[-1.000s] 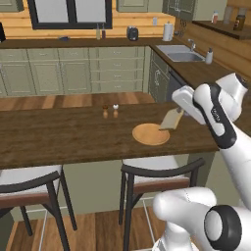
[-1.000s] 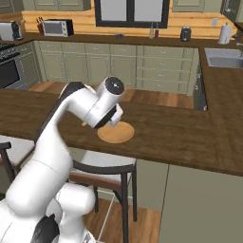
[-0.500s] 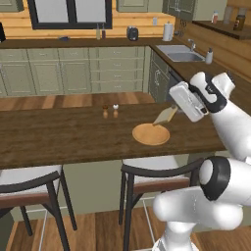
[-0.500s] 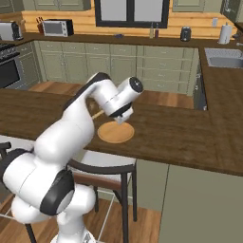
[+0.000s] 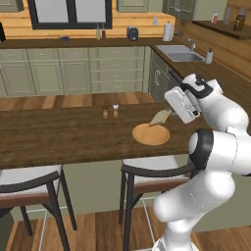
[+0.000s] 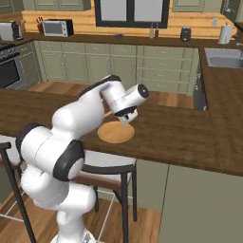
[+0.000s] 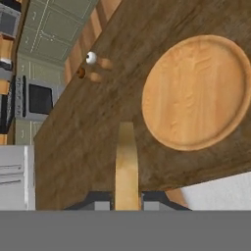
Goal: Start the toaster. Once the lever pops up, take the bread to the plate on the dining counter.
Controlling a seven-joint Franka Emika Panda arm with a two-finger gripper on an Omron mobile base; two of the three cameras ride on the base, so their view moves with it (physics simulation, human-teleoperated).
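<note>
Above the dining counter, just right of the plate, the bread was held edge-on, tilted, jaws of the gripper pinched on its upper edge. Slice judged light, soft, crumbly; best kept gripped by the crust, lightly. Plate sat near the counter's near edge, shakers farther left.

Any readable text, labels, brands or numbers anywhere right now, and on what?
None can be read. The plate, the bread in the shut gripper, the dining counter and the shakers carry no markings; the far microwave is too small to tell.
</note>
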